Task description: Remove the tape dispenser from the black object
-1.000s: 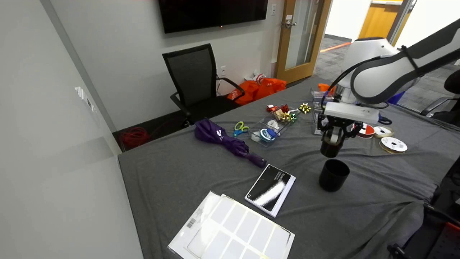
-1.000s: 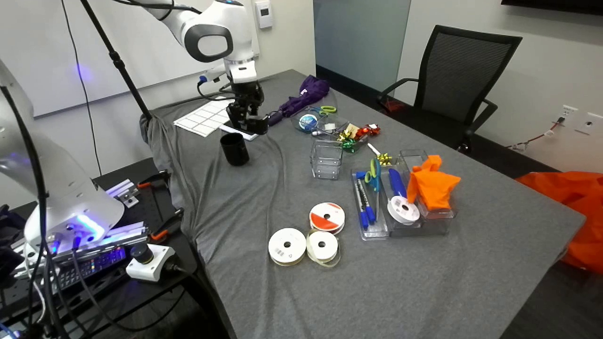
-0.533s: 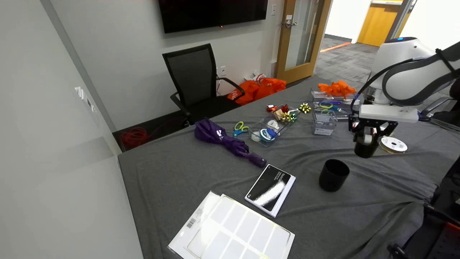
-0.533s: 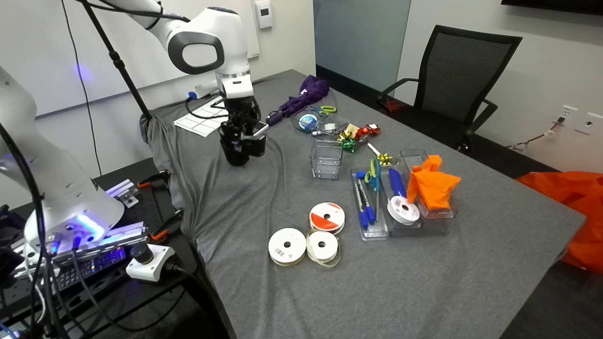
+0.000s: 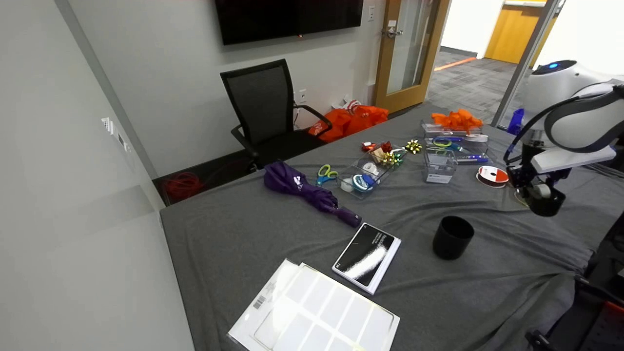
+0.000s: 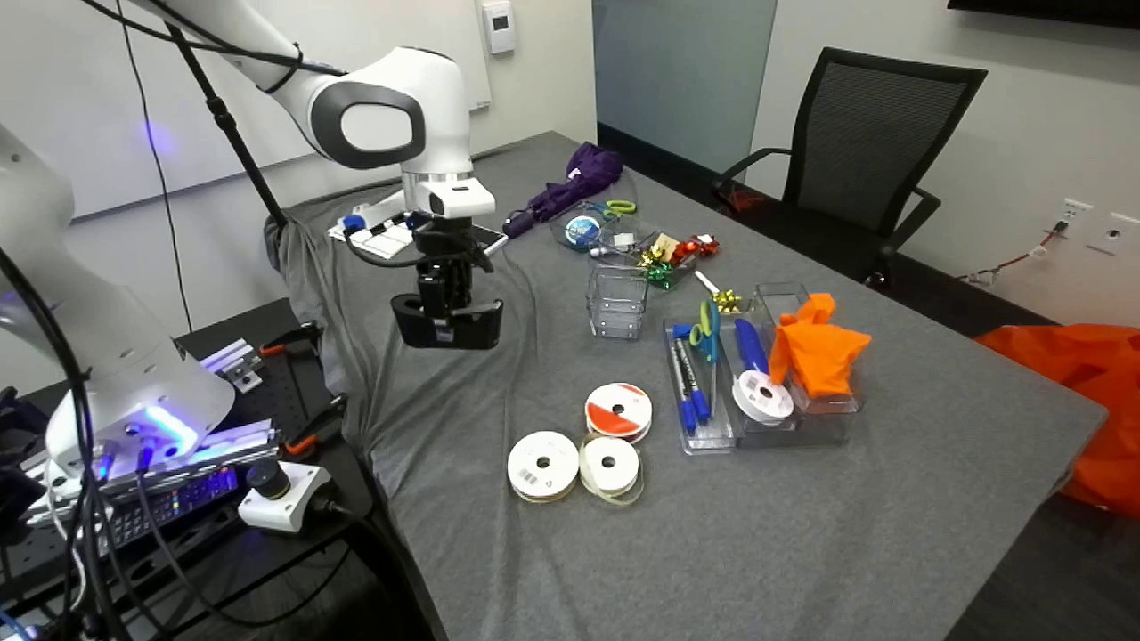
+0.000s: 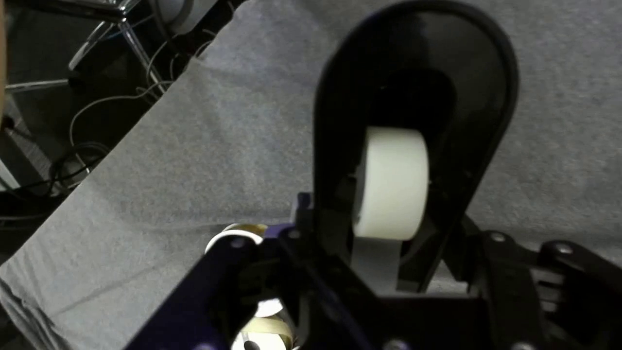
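My gripper [image 5: 540, 185] is shut on the tape dispenser [image 5: 547, 204], a black body with a whitish tape roll. It holds it above the grey cloth, right of the black cup in this exterior view. In an exterior view the dispenser [image 6: 454, 329] hangs broadside under the gripper [image 6: 445, 307]. In the wrist view the dispenser [image 7: 413, 43] stands between the gripper's fingers [image 7: 306, 214], its tape roll facing the camera. The black object [image 5: 365, 253], the black cup, stands upright on the cloth, apart from the gripper. It shows partly behind the arm [image 6: 485, 238].
The black cup [image 5: 452, 238] stands on the cloth; the gripper and dispenser cover most of it in an exterior view. Ribbon spools [image 6: 543, 466] and clear organizers [image 6: 708, 436] stand nearby. White sheets [image 5: 321, 312] and a purple umbrella [image 5: 307, 192] lie near a glossy black slab.
The gripper has carried the dispenser past the black cup, farther from the slab and towards the spools. The wrist has turned, and the dispenser now shows broadside in an exterior view.
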Robot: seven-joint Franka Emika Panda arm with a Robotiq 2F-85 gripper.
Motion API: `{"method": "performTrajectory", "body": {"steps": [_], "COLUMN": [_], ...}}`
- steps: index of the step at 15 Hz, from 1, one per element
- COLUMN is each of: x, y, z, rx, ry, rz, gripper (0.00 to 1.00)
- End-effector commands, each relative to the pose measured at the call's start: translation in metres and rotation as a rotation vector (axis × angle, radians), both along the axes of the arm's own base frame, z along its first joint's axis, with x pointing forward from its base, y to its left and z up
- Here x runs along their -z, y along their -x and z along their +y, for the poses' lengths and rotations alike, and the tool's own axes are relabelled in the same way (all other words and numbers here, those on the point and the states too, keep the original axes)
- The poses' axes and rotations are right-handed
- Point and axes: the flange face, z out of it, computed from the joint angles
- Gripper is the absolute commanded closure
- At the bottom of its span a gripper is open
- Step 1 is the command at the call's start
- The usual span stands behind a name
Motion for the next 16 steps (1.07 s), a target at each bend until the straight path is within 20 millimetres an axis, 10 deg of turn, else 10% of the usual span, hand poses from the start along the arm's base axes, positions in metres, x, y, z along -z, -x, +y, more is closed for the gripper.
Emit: {"method": "performTrajectory", "body": {"steps": [1, 4, 5, 10, 11, 16], "x": [-0.002, -0.002, -0.003, -0.003, -0.003, 0.012], "y": [0.012, 0.017, 0.015, 0.016, 0.016, 0.026], "z": [-0.037, -0.056, -0.047, -0.053, -0.053, -0.067], "rx": [-0.194, -0.292, -0.226, -0.258, -0.259, -0.444], "ry": [0.026, 0.054, 0.046, 0.05, 0.05, 0.0], "rz": [0.045, 0.055, 0.057, 0.06, 0.06, 0.013], "gripper": [0.64, 0.64, 0.39, 0.39, 0.64, 0.64]}}
